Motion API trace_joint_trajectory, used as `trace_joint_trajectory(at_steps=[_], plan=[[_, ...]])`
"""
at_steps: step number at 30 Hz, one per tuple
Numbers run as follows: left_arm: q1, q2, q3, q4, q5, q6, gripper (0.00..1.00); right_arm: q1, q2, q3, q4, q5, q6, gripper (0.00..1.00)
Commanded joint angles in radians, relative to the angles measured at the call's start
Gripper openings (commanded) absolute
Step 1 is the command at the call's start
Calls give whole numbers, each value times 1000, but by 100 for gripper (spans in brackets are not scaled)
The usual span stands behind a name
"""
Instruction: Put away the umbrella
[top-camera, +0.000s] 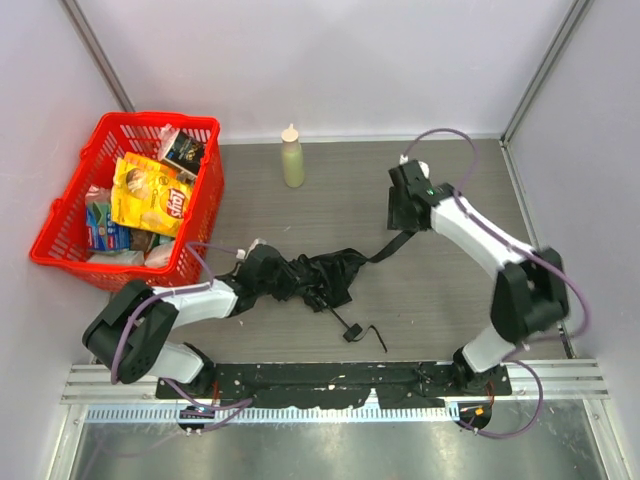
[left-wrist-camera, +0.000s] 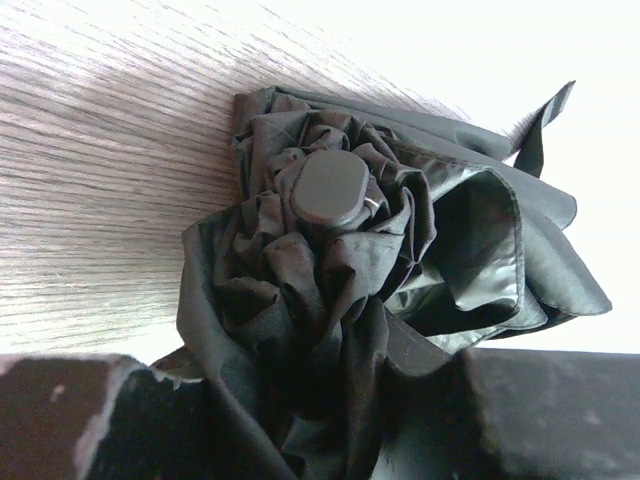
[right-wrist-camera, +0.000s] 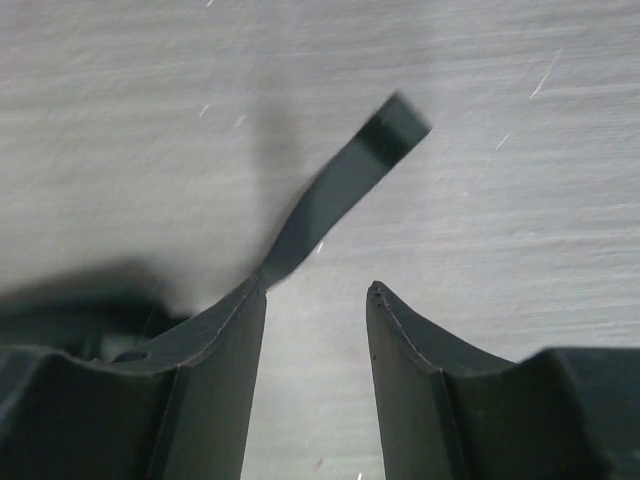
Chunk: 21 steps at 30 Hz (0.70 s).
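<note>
- Nearest of all is the flat black mounting plate (top-camera: 330, 380), which carries both arm bases at the table's near edge.
- Beyond it spreads the grey wood-grain table (top-camera: 450, 300), walled in by pale panels.
- On the right, the white-and-black right arm (top-camera: 480, 235) reaches up and inward. The left arm (top-camera: 190, 300) lies low, pointing right toward the table's middle.
- At far left sits a red plastic mesh shopping basket (top-camera: 205, 200), filled with packets, among them a yellow snack bag (top-camera: 150, 195).
- Between the two grippers on the table lies the black fabric compact umbrella (top-camera: 315, 275), its canopy crumpled and loose.
  - Its bunched body runs roughly left to right.
  - Its top end points left, into the left gripper.
- Against the far wall stands an upright pale green squeeze bottle (top-camera: 292, 158), well apart from the umbrella.
- At the canopy's left end, the left gripper (top-camera: 265, 270) has its fingers (left-wrist-camera: 100, 420) set close together, with gathered fabric packed between them and pressed against both.
- Over bare table, the right gripper (right-wrist-camera: 315, 300) has its jaws parted with nothing between them.
- From the canopy, a flat black fabric band (right-wrist-camera: 340, 190) stretches up and right, passing below the right gripper.
- Running out of the canopy toward the near right is the thin black metal shaft (top-camera: 335, 315).
- That shaft ends at the small black handle (top-camera: 351, 334), and a short wrist strap (top-camera: 376, 338) lies just beside it.
- Facing the left wrist camera is the rounded black cap (left-wrist-camera: 330, 188), ringed by pleats.
</note>
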Motion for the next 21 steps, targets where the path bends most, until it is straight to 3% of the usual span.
trace_joint_trajectory(at_steps=[1, 3, 7, 9, 12, 21], plan=[[8, 28, 24, -267, -80, 16, 0, 50, -283, -296, 325, -251, -91, 51], [8, 44, 73, -368, -102, 4, 0, 236, -403, -503, 480, -214, -168, 53], [6, 61, 108, -476, -126, -18, 0, 542, -529, -668, 760, -101, -213, 60], [6, 72, 122, -502, -130, -32, 0, 605, -513, -694, 848, -30, -224, 61], [4, 101, 148, -537, -127, -56, 0, 650, -407, -680, 945, -48, -259, 62], [-14, 186, 223, -593, -100, -102, 0, 718, -109, -541, 1015, 45, -270, 63]])
